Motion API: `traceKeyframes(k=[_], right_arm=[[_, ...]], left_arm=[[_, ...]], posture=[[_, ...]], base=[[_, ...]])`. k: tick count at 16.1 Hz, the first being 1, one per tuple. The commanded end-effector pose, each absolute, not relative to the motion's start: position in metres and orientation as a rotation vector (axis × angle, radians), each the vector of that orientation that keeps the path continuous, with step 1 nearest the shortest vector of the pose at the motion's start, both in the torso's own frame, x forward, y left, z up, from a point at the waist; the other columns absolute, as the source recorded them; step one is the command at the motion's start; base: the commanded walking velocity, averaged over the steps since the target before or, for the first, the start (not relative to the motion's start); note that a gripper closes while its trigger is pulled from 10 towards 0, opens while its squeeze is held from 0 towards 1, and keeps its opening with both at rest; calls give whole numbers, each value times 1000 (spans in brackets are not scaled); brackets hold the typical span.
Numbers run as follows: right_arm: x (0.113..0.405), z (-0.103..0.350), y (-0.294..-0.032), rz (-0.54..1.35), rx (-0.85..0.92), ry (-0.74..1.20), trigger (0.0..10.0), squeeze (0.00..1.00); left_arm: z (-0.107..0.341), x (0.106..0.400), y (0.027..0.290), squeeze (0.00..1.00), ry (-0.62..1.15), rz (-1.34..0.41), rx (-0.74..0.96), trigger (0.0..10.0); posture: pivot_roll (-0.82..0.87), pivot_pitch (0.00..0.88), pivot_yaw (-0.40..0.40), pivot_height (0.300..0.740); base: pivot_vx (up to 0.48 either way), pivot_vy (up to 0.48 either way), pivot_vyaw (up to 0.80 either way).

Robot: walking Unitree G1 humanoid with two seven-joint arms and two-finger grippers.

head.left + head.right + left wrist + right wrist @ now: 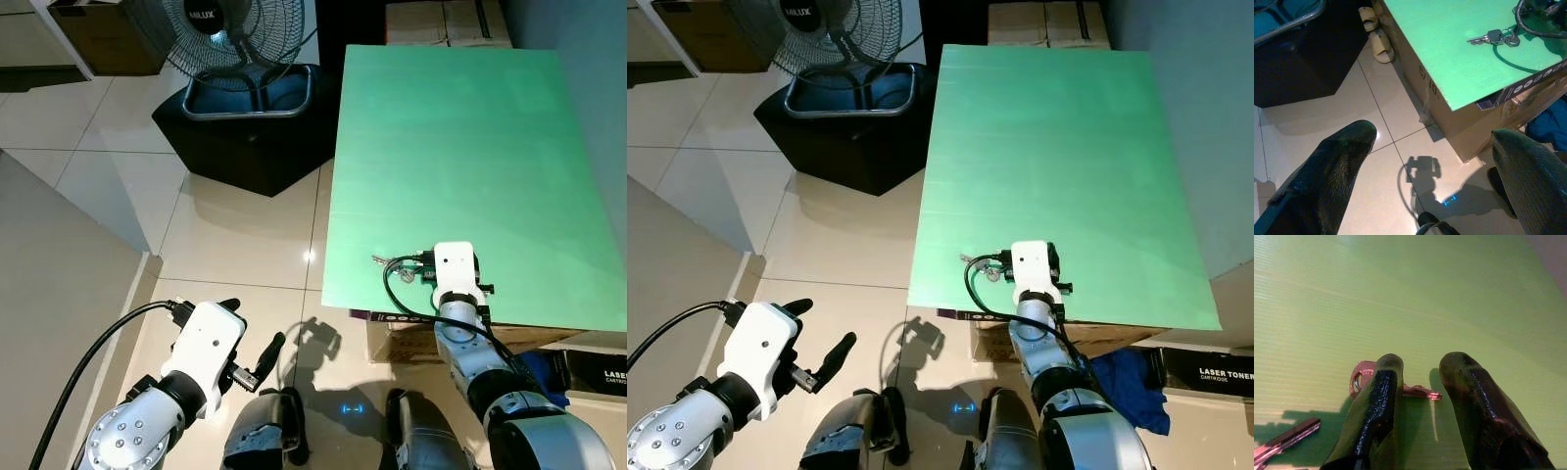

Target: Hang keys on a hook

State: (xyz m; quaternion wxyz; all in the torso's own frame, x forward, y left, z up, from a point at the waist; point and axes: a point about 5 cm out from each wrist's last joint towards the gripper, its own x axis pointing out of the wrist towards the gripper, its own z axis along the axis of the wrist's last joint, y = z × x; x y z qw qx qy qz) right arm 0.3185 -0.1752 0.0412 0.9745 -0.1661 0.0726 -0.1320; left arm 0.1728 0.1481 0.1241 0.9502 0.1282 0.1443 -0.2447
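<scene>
Small bunch of silver metal keys (1494,37) on a ring: flat on the green corrugated board (460,147) that serves as a tabletop, near its front edge, toward the left corner. One key blade pointing out to the left, the ring end tucked just beside the right gripper (1418,369).

Right gripper: down at the board, directly over the keys, black fingers (1376,406) spread a little with a gap between them, one key shaft lying across that gap, nothing pinched. White wrist housing (455,269) above it, black cable (397,289) looping off to the left and back over the arm.

Green board resting on a brown cardboard box (1449,117), its edge overhanging. Blue cloth (1127,382) on the floor beside the box, a black toner carton (1220,377) just right of it.

Left gripper (253,360): high over the pale glossy floor tiles (235,235), well apart from the board, fingers wide open, holding nothing.

Farther back: a black low stand (245,137) bearing a dark pedestal fan (230,34) with a chrome tube base, and a pair of beige slippers (1376,34) on the floor by the box's corner.
</scene>
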Motion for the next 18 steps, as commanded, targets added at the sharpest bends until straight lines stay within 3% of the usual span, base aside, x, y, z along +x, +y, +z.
traceKeyframes(k=[1,4,5,6,7,14,18], right_arm=[[314,34,-173,-257,-316,174,10000,0],[311,31,-177,-260,-299,192,10000,0],[310,29,-178,-259,-297,199,9176,0],[309,28,-179,-256,-294,205,2431,0],[309,27,-179,-250,-289,210,0,0],[308,26,-181,-244,-262,219,0,0],[317,44,-171,-244,-232,101,0,0]], left_arm=[[127,170,150,0,296,-497,271,10000],[128,169,149,0,297,-501,272,10000],[128,169,149,0,297,-502,273,10000],[128,169,149,0,298,-503,273,10000],[128,169,149,0,298,-504,274,10000],[128,169,151,0,304,-503,278,10000],[126,169,151,0,305,-503,277,10000]], posture=[[82,305,123,713],[81,315,127,713],[80,316,128,713],[80,316,128,713],[80,316,128,713],[84,322,130,713],[69,304,121,713]], base=[[0,0,0],[0,0,0],[0,0,0],[0,0,0],[0,0,0],[0,0,0],[0,0,0]])
